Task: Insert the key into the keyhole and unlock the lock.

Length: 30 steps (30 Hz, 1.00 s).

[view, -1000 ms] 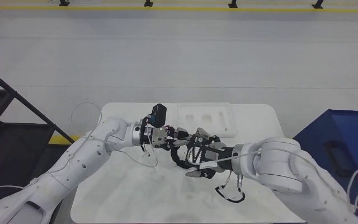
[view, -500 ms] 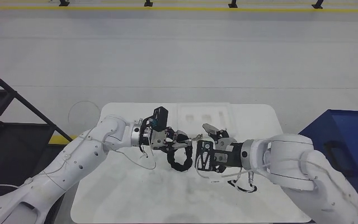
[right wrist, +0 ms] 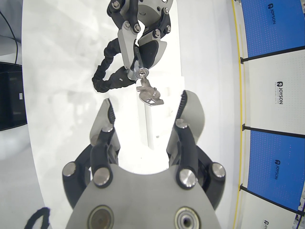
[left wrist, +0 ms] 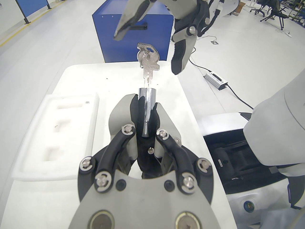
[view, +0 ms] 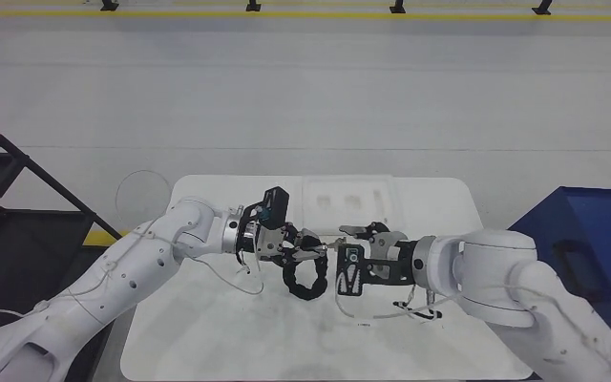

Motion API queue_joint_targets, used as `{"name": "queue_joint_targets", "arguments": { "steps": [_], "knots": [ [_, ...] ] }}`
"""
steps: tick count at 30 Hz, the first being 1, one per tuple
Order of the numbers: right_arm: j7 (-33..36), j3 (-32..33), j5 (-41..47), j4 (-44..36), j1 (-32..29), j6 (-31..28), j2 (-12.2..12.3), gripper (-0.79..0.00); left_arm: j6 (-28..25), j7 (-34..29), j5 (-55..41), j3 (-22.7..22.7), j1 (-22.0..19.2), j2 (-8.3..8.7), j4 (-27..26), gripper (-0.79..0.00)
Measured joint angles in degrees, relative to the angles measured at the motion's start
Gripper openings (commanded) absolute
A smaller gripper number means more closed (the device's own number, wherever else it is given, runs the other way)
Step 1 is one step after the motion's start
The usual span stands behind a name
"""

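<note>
My left gripper (left wrist: 145, 103) is shut on the chrome cylinder of the lock (left wrist: 147, 110), held above the table. The lock's black cable (view: 305, 279) loops down from it. The key (left wrist: 149, 59) sits in the keyhole (right wrist: 141, 73), with a second key hanging off its ring. My right gripper (right wrist: 146, 100) is open, one finger on each side of the key's head and a short way off, touching nothing. The top view has the left gripper (view: 304, 246) and right gripper (view: 336, 258) facing each other at mid-table.
A white foam tray (view: 348, 201) with moulded pockets lies at the back of the white table (view: 220, 325). A blue bin (view: 568, 239) stands off the table's right end. Bare tabletop lies in front of the arms.
The right gripper was fully open beside the lock and is now partly open, closing in on the key. The key stays in the keyhole. The left gripper still holds the lock.
</note>
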Motion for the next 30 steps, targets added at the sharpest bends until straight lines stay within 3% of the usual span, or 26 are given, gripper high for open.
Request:
{"name": "queue_joint_targets", "arguments": {
  "steps": [12, 14, 15, 16, 30],
  "knots": [
    [-3.6, -1.3, -3.6, -0.2, -0.5, 1.6, -0.1, -0.548, 0.0, 1.4, -0.6, 3.5, -2.4, 0.30, 0.4, -0.785],
    [-3.8, -1.2, -3.6, -0.4, -0.8, 1.7, -0.1, -0.613, 0.0, 1.7, -0.6, 4.0, -2.7, 0.33, 0.5, -0.785],
    [-3.9, -1.1, -3.6, -0.6, -1.0, 1.7, 0.0, -0.742, 0.0, 1.9, -0.6, 4.3, -2.9, 0.35, 0.6, -0.785],
    [-4.0, -1.0, -3.5, -0.6, -1.1, 1.7, 0.0, -0.785, 0.0, 2.0, -0.6, 4.5, -3.0, 0.37, 0.7, -0.785],
    [-5.4, 0.3, 3.5, 1.2, -2.4, 6.3, 0.1, -0.785, 0.0, 4.2, 0.4, 7.4, -5.0, 0.56, 0.9, -0.785]
  ]
}}
